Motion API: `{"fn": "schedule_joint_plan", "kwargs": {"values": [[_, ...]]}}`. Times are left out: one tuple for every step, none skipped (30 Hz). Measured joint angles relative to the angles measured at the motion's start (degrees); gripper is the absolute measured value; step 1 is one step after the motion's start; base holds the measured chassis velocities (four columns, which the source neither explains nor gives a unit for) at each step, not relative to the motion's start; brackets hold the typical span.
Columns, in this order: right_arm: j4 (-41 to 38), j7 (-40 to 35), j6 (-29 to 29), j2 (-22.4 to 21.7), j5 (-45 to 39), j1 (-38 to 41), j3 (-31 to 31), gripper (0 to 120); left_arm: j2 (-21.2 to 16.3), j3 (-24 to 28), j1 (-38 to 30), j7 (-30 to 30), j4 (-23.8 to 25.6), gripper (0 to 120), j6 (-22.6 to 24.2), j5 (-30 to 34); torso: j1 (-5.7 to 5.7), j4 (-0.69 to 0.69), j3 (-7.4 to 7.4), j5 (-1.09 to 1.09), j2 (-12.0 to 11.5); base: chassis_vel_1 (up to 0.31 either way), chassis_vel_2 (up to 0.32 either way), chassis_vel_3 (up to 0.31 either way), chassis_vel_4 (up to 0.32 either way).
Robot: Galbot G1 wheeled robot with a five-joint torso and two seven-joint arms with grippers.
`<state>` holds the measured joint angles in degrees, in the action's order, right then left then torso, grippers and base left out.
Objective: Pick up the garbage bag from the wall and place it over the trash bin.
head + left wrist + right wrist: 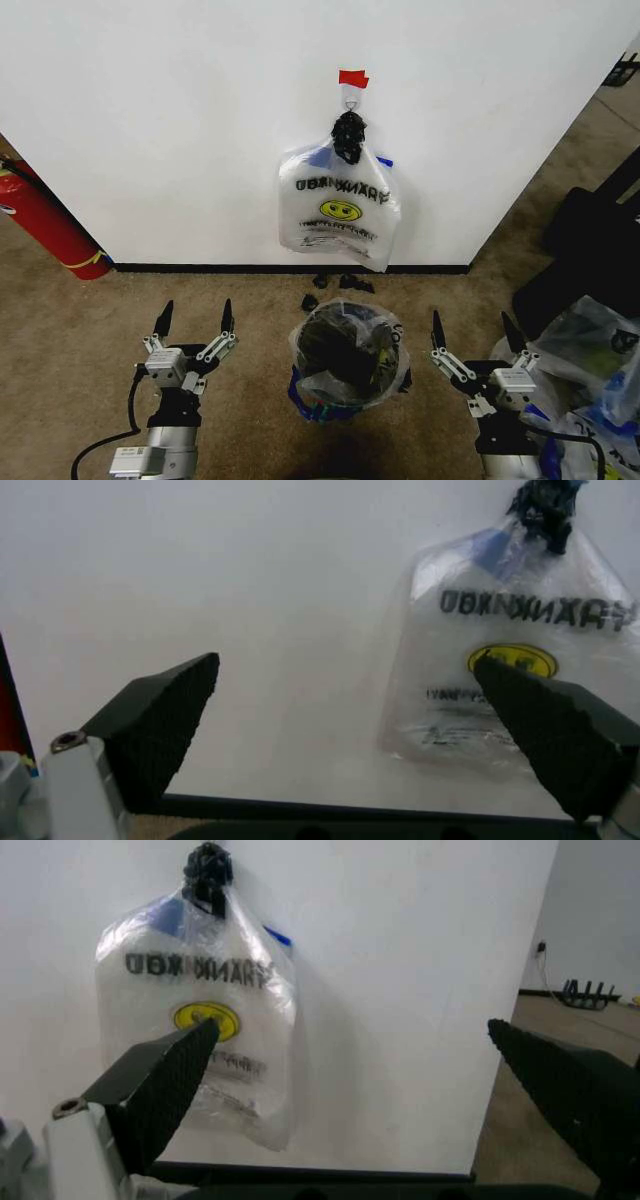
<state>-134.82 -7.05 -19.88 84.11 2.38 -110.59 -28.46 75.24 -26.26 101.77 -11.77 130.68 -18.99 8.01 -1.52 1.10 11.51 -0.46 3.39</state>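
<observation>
Nearest of all, the left gripper [195, 320] and the right gripper [475, 331] were seen well above the carpet [90, 350] in the head view, each with its jaws spread wide and nothing held or touched. Between them, the trash bin [345, 365] stood on the carpet, a black wire-mesh basket already lined with a thin plastic bag with blue edges; dark crumpled material lay inside it. A heap of clear plastic bags [590, 370] was piled just beside the right gripper. A few small black scraps [335, 285] were scattered on the carpet between the bin and the baseboard. Farther off, the garbage bag [340, 205] hung flat against the wall [180, 120] from a small metal hook [351, 96] under a piece of red tape [352, 78], its black knotted top gathered at the hook; a yellow smiley face and black lettering were printed on it. A red fire extinguisher [45, 225] leaned by the wall at far left. From the left wrist view, the hanging bag [510, 645] was framed partly behind one dark finger pad [550, 727]; from the right wrist view the same bag [200, 1012] and an open floor beyond the wall's corner were shown.
</observation>
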Motion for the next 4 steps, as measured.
{"fn": "schedule_joint_plan", "kwargs": {"values": [[0.01, 0.0, 0.01, -0.03, -0.03, -0.01, 0.0, 100, 0.01, 0.01, 0.0, 0.0, 0.0, 100, 0.03, -0.01, 0.0, 0.0, 0.0, 0.0, 0.0, 0.0, 0.0, 0.0, 0.0], [0.01, 0.0, 0.01, -0.03, -0.03, -0.01, 0.0, 100, 0.01, 0.01, 0.0, 0.0, 0.0, 100, 0.03, -0.01, 0.0, 0.0, 0.0, 0.0, 0.0, 0.0, 0.0, 0.0, 0.0], [0.02, 0.0, 0.0, -0.03, -0.04, -0.02, 0.01, 100, 0.01, 0.01, 0.0, 0.0, 0.0, 100, 0.05, -0.02, 0.0, 0.0, 0.0, 0.0, 0.0, 0.0, 0.0, 0.0, 0.0], [0.04, 0.0, 0.0, -0.04, -0.05, -0.03, 0.02, 100, 0.01, 0.01, 0.0, 0.0, 0.0, 100, 0.07, -0.03, 0.0, 0.0, 0.0, 0.0, 0.0, 0.0, 0.0, 0.0, 0.0]]}}
